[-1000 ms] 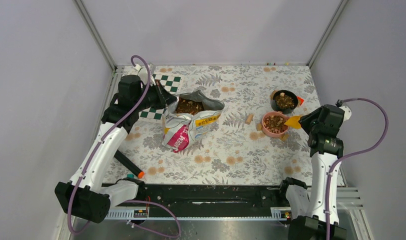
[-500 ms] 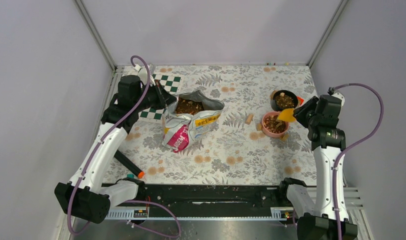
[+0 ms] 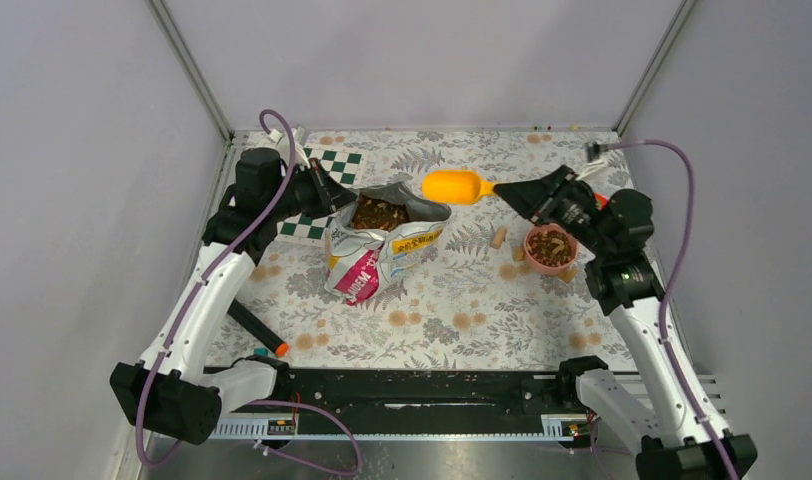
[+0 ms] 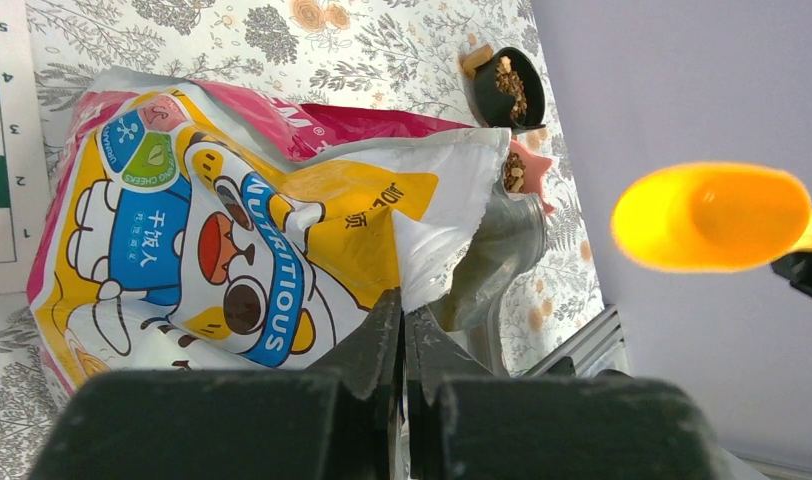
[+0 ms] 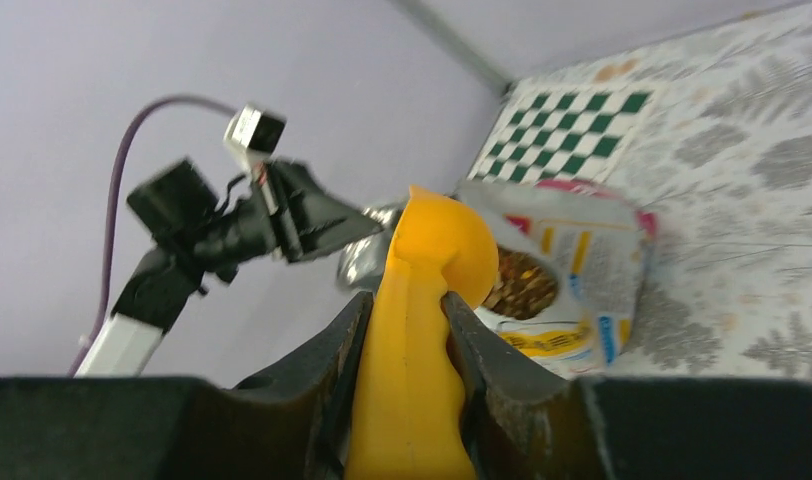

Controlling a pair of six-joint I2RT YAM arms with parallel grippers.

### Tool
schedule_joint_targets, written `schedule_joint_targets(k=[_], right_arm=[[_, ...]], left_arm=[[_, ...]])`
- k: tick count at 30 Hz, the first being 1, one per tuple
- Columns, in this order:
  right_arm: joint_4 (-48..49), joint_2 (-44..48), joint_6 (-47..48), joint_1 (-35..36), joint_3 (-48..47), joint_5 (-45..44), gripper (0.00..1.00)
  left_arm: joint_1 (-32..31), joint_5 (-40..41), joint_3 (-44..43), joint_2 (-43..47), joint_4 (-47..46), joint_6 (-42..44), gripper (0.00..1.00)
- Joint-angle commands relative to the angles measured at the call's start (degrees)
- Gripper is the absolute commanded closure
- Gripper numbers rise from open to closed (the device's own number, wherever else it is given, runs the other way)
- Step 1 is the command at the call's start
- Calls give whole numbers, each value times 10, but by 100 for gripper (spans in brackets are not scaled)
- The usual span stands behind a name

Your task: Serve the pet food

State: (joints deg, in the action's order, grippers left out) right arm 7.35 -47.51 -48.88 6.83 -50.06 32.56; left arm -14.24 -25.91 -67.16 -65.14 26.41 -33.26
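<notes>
The yellow pet food bag (image 3: 382, 245) lies open at the table's left middle, with brown kibble (image 3: 379, 212) showing in its mouth. My left gripper (image 3: 334, 197) is shut on the bag's upper rim and holds it up; in the left wrist view the jaws (image 4: 403, 310) pinch the torn foil edge of the bag (image 4: 232, 230). My right gripper (image 3: 512, 190) is shut on the handle of an orange scoop (image 3: 457, 186), held in the air just right of the bag's mouth. The right wrist view shows the scoop (image 5: 437, 235) before the kibble (image 5: 522, 285). A pink bowl (image 3: 550, 248) holds kibble.
A black bowl (image 4: 509, 87) with kibble stands behind the pink one, mostly hidden by my right arm in the top view. Tan cork pieces (image 3: 498, 237) lie near the bowls. A checkerboard (image 3: 327, 170) lies at back left. A black marker (image 3: 257, 330) lies at front left.
My right arm has swung left from over the pink bowl, carrying the orange scoop across to beside the bag's mouth. The left arm and the bag have not moved.
</notes>
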Motion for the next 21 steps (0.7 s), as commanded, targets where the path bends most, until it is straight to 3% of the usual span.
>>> schedule_joint_targets(k=[1,9,17,21], right_arm=[[45,-47,28,112,-43,-34,97],[-86,-171,148,292,-134,-216,99],[-176,-288,200,357,-200,-374,100],[-198,-341,211,375,-213,-393,100]], left_arm=[[0,-41,-42,7,-22,-36,100],[1,-34,-52,3,-22,-48,100],[0,-37,-49,3,-23,-48,100],[0,-44,-43,0,-34,-57,100]])
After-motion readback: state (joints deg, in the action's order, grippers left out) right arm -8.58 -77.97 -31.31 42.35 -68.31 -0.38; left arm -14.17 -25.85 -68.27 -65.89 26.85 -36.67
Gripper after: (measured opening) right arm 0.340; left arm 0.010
